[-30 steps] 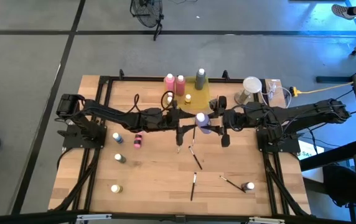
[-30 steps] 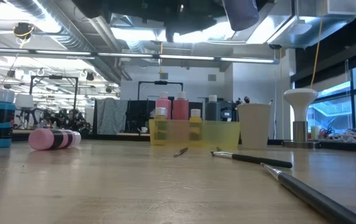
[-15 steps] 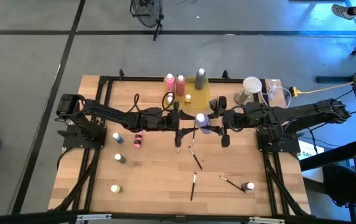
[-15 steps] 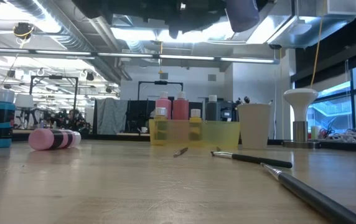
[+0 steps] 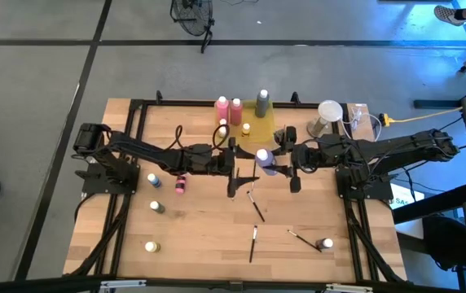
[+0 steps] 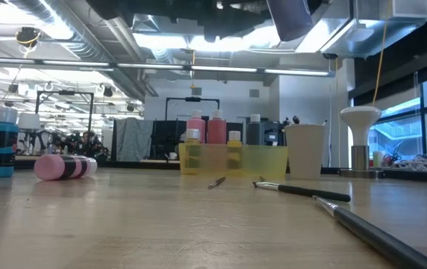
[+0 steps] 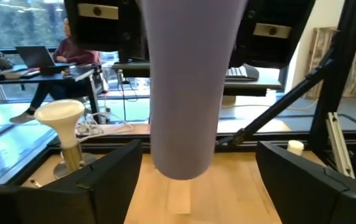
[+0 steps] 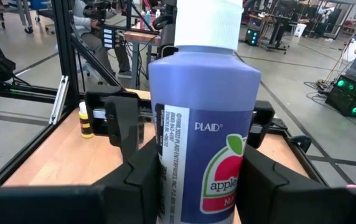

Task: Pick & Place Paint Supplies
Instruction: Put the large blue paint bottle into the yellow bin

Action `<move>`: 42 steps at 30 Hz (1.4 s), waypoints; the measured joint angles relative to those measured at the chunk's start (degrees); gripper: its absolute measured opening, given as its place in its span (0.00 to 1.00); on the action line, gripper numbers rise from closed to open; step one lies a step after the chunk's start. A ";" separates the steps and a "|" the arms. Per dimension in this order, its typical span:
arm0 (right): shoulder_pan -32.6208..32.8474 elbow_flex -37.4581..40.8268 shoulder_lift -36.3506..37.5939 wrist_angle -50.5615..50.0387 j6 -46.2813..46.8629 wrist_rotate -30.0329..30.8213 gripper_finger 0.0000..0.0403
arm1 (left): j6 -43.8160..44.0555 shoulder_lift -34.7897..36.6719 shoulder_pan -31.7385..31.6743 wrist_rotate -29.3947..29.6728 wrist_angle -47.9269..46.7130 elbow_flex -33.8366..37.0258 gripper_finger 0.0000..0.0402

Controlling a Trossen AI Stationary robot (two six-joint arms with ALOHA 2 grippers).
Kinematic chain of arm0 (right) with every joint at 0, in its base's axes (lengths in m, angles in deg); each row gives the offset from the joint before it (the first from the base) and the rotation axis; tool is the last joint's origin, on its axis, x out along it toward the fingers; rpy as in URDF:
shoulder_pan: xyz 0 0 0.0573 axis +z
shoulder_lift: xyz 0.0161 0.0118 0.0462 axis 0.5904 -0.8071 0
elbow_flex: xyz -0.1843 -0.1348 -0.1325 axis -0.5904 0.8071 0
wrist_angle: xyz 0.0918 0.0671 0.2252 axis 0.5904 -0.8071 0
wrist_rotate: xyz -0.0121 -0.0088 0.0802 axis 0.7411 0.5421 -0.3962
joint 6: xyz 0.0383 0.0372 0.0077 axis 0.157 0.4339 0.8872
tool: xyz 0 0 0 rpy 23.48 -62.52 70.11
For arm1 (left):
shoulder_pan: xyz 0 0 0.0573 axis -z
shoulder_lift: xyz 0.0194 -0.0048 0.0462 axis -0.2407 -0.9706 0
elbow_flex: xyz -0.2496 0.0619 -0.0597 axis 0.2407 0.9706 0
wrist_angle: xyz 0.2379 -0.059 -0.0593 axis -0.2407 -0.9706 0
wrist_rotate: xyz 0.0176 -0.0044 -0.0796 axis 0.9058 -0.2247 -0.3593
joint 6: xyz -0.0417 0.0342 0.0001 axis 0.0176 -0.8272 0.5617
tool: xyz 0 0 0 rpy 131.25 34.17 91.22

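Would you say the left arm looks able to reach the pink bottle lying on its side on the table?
Probably yes: the pink bottle lies on open wood on the left arm's side, and the left gripper is open and holds nothing.

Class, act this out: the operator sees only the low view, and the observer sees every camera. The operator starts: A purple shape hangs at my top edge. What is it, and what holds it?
Observer: It is a purple bottle with a white cap, clamped in the right pincer above the table's middle.
Operator: And the left pincer?
Observer: The left pincer is open. Its fingers stand either side of that bottle with gaps showing, not gripping.
Operator: Anything on the table that I miss?
Observer: A small pale-capped bottle stands near the edge farthest from the yellow tray, on the right arm's side, beside a brush.
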 joint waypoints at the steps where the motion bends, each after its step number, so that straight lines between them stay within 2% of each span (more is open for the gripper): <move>1: 0.00 0.00 0.00 0.03 0.00 0.00 0.37 | -0.08 -0.01 -0.01 -0.01 0.08 0.00 0.78; 5: 0.00 0.00 0.00 0.83 -0.01 -0.01 0.37 | 0.59 -0.88 -0.09 1.00 3.08 -0.11 0.78; 10: 0.02 0.00 0.00 2.12 -0.02 -0.04 0.37 | 1.76 -4.11 -0.09 6.27 7.10 -0.10 0.77; 19: -0.02 -0.01 -0.65 3.38 -0.20 0.08 0.37 | 1.81 -9.73 -0.04 6.85 17.76 -0.09 0.77; 27: 0.00 -0.07 -2.66 4.51 -0.44 0.04 0.37 | -1.89 -9.79 -0.04 6.18 19.30 -0.33 0.77; 42: -0.04 -0.02 -4.26 6.63 -1.05 -0.20 0.37 | 1.46 -9.77 -0.11 4.59 19.10 -0.42 0.77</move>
